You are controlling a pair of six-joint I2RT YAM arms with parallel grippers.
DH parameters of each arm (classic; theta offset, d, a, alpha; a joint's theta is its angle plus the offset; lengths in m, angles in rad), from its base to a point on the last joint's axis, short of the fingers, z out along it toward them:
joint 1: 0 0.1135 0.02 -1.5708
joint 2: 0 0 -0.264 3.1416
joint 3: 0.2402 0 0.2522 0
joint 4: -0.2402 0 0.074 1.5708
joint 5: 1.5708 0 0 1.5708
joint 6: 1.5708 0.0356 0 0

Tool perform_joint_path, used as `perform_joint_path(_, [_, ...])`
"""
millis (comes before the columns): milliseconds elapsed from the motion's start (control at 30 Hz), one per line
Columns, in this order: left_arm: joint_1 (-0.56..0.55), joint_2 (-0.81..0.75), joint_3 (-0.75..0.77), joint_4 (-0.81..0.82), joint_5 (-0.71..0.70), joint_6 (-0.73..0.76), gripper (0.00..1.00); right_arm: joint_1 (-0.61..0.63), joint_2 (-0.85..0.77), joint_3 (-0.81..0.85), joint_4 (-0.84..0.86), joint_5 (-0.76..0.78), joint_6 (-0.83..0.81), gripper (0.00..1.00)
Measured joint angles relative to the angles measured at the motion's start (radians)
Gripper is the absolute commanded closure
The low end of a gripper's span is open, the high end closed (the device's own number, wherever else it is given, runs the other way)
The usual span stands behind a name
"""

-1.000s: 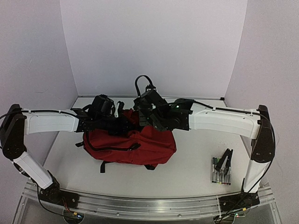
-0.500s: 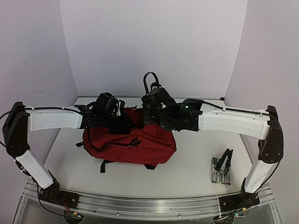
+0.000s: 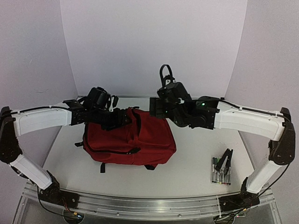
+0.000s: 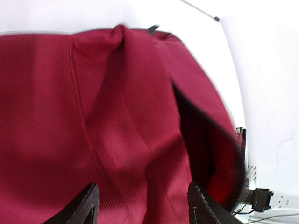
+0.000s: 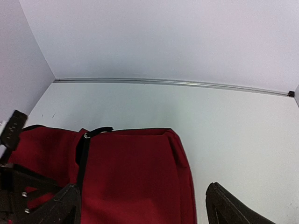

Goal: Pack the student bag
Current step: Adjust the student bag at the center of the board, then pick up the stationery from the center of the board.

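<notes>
The bag (image 3: 131,142) lies on its side in the middle of the top view, on the table (image 3: 196,154), with both arms reaching in over its upper edge. The left gripper (image 4: 142,207) is over the bag's upper left part. In its wrist view the fingers (image 4: 84,207) stand well apart at the bottom of the frame, jaws wide and not closed on the red fabric beyond them; whether they touch it I cannot tell. A dark opening (image 4: 201,149) runs down the right of that frame. The right gripper (image 5: 145,210) hangs above the bag's upper right corner, jaws wide and empty, with the bag and a black strap (image 5: 84,149) at lower left. Markers (image 3: 219,173) and a black clip (image 3: 227,160) lie at lower right of the top view, well apart from the bag.
</notes>
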Motion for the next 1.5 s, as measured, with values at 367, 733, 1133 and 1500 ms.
perform_joint_path(367, [0.056, -0.268, -0.119, -0.091, -0.056, -0.007, 0.0, -0.449, -0.235, -0.336, 0.001, -0.266, 0.117, 0.02])
perform_joint_path(733, [0.086, -0.275, -0.143, -0.073, -0.004, 0.009, 0.0, -0.867, -0.325, -0.677, -0.076, -0.443, 0.278, 0.02])
perform_joint_path(1133, [0.095, -0.274, -0.173, -0.044, 0.049, 0.009, 0.0, -0.94, -0.318, -0.811, -0.106, -0.523, 0.352, 0.11])
perform_joint_path(1500, [0.105, -0.274, -0.173, -0.037, 0.06, 0.024, 0.0, -0.941, -0.266, -0.822, -0.129, -0.564, 0.322, 0.47])
